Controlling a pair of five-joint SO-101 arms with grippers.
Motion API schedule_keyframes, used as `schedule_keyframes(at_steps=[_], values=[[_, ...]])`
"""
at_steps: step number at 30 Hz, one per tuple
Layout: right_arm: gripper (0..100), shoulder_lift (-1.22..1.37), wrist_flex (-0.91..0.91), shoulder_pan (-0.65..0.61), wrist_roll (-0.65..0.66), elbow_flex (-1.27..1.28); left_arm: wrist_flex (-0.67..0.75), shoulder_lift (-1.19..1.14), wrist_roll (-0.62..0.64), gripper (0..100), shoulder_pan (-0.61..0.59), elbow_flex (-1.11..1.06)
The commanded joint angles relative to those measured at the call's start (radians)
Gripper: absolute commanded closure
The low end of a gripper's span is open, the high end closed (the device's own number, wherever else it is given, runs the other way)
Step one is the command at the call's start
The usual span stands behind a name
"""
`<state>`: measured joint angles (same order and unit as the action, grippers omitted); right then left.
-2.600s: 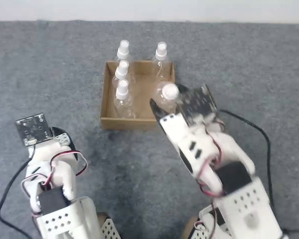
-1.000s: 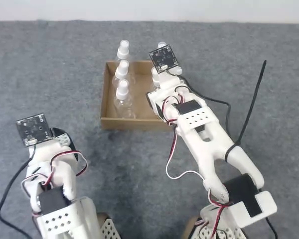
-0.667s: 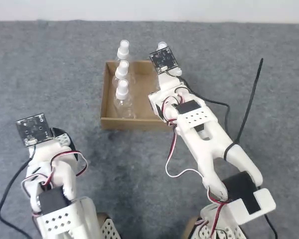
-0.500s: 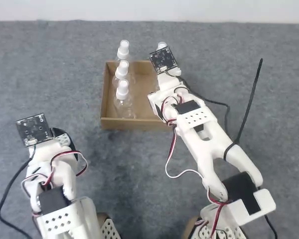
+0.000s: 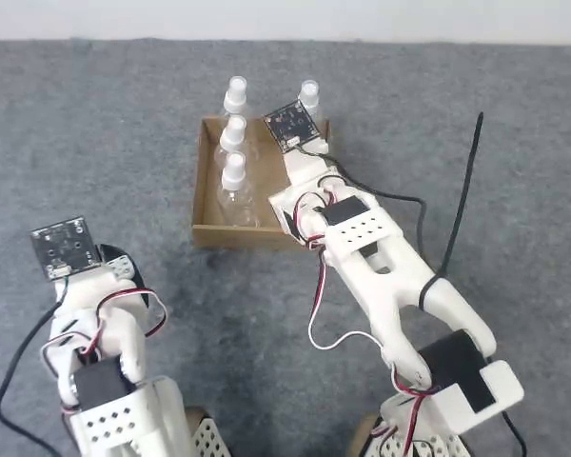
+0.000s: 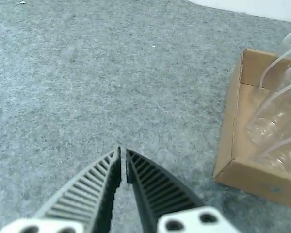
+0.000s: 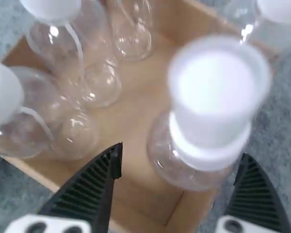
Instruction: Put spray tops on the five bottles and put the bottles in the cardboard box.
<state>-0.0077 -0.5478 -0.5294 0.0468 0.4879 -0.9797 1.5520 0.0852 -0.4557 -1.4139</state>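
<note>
Cardboard box: clear spray-topped bottles inside. Right hand, fingers apart, over box, straddling one bottle. Left hand, fingers together, well apart from box.

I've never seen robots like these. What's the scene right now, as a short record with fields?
Surface: grey carpet
Container: cardboard box, open-topped
Right gripper: open, fingers either side of a clear bottle with a white spray top, in the box's right part
Left gripper: shut, empty, over the carpet, apart from the box
Bottle row: three topped bottles along the box's left side
Fourth bottle: topped, at the far right corner; inside or behind the box, cannot tell
</note>
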Motion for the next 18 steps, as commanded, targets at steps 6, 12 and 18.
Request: schedule_keyframes(at_steps=[6, 12, 18], values=[[70.1, -0.133, -0.101, 0.001, -0.012, -0.072, 0.029, -0.006, -0.003, 98, -0.008, 0.010], [70.1, -0.202, -0.189, 0.001, -0.012, -0.072, 0.029, -0.006, -0.003, 98, -0.008, 0.010], [70.1, -0.295, -0.302, 0.001, -0.012, -0.072, 0.029, -0.006, -0.003, 98, -0.006, 0.010]])
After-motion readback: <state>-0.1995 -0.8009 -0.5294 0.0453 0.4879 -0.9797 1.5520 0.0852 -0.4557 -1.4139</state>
